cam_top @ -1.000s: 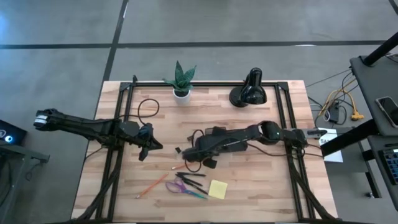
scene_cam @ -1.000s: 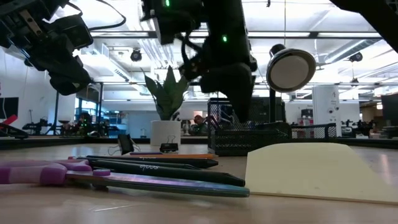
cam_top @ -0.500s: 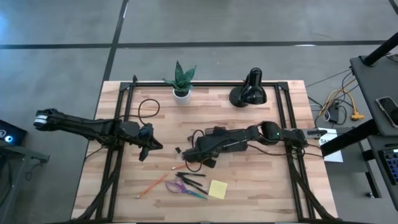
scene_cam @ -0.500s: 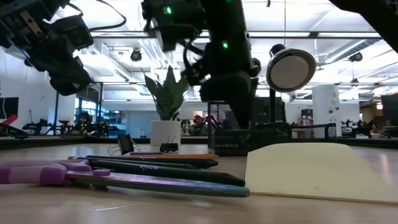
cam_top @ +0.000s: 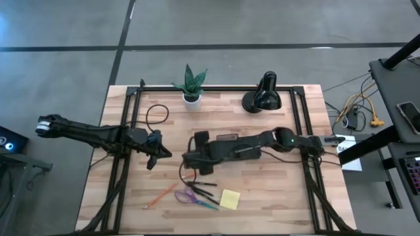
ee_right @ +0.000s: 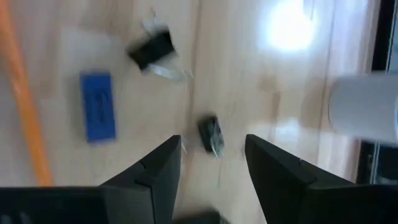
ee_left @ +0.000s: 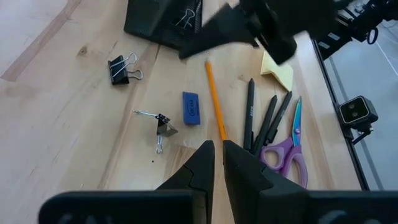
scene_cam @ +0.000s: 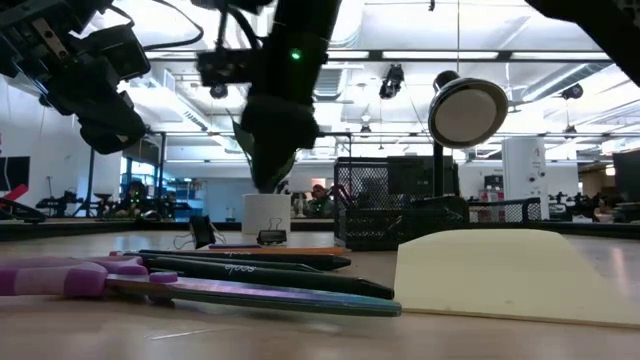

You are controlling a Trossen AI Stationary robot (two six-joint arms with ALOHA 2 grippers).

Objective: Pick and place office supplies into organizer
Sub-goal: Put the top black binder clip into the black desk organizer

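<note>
Office supplies first. The one I'm lined up on is the small dark clip [ee_right: 211, 134], loose on the wood just off the end of the organizer [cam_top: 228, 138], on the side toward the left arm. Nearby on that same side lie a bigger binder clip [ee_left: 121, 67], a blue eraser [ee_left: 191, 107] and the orange pencil [ee_left: 214, 102]. Farther from the organizer sit the black pens [cam_top: 200, 187], the purple scissors [cam_top: 191, 196] and the yellow sticky pad [cam_top: 230, 198].

My read on that clip: almost weightless, stiff metal, slick enough to skate across the board if I nudge it. I'd pinch across the dark body, not the thin wire loops, which look likely to spring away.

The right gripper [ee_right: 211, 171] hangs right over it, fingers [ee_right: 149, 177] partly open with nothing between them and the clip showing in the gap.

Compared with a second ago, that arm was over the organizer with its jaws together. Now it has swung off the organizer's end and opened up.

The left gripper [ee_left: 214, 163] hasn't budged. It waits well out from the organizer with its tips almost together, holding nothing.
</note>
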